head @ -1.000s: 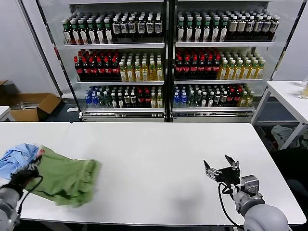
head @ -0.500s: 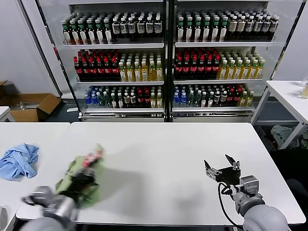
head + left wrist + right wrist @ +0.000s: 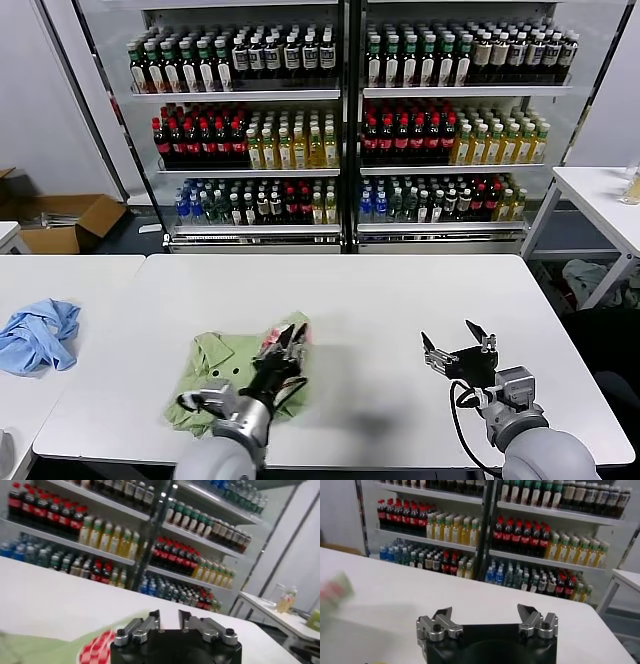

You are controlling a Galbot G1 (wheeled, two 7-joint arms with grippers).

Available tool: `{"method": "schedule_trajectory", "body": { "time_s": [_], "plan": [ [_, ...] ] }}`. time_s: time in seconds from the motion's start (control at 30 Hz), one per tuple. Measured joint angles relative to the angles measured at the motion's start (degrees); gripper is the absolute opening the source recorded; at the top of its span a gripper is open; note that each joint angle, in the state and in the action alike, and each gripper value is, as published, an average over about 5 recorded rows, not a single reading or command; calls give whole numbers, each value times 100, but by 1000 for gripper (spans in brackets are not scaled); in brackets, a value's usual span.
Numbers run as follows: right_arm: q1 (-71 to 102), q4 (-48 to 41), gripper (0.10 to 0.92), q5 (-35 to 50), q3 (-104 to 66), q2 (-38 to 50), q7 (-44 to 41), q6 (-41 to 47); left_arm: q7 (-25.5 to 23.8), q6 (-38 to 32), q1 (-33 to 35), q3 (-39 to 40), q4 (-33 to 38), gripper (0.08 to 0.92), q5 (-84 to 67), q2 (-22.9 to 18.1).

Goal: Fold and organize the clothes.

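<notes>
The shirt lies crumpled on the white table, near the front edge and left of centre. It is soft, light green cloth, bunched into loose folds, with a collar flap turned up at its left side and a patch of red-and-white check showing at its upper right. The left gripper sits over that checked corner, its dark metal fingers close together with a narrow gap; in the left wrist view green cloth and the check print lie just under and beside the fingers, but whether cloth is pinched between them I cannot tell.

The right gripper hovers above bare table toward the right front, well apart from the shirt. Its two angular fingers are spread wide and hold nothing; the right wrist view shows the same wide gap over the smooth tabletop.

A smaller light blue garment lies in a rumpled heap on the next table at far left. Behind both tables stand glass-fronted coolers with rows of bottles.
</notes>
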State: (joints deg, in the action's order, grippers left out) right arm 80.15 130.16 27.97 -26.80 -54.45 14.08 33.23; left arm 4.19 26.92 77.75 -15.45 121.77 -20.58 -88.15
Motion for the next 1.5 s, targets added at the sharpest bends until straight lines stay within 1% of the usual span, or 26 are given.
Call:
{"method": "schedule_trajectory", "body": {
  "time_s": [0.13,0.23,0.37,0.5,0.6,0.83,1.17,1.27,1.5],
  "plan": [
    [-59,6,823,12,-9,33,-36,-2,-111,-154,-56,106,-83,456,206,-78],
    [-125,16,823,42,36,26,-79,-5,-220,-284,-55,67,-42,542,317,-30],
    [-227,29,822,166,195,-35,-147,-6,-380,-526,25,-183,129,655,535,177],
    [-333,-32,823,387,553,-137,-179,-4,-517,-820,198,-665,271,769,831,476],
    [-427,-147,823,525,939,-231,-183,-1,-573,-979,356,-1090,358,813,977,669],
    [-777,-666,823,811,1885,-568,-130,6,-627,-1179,708,-1759,455,823,1211,846],
    [-1284,-1386,817,1000,2691,-1014,-143,7,-657,-1266,910,-2138,469,823,1360,988],
    [-1390,-1537,764,1059,2797,-1086,-131,7,-665,-1289,940,-2215,473,823,1381,1041],
    [-1599,-1841,559,1188,2927,-1246,-82,7,-682,-1322,936,-2310,440,822,1413,1107]
  ]
}}
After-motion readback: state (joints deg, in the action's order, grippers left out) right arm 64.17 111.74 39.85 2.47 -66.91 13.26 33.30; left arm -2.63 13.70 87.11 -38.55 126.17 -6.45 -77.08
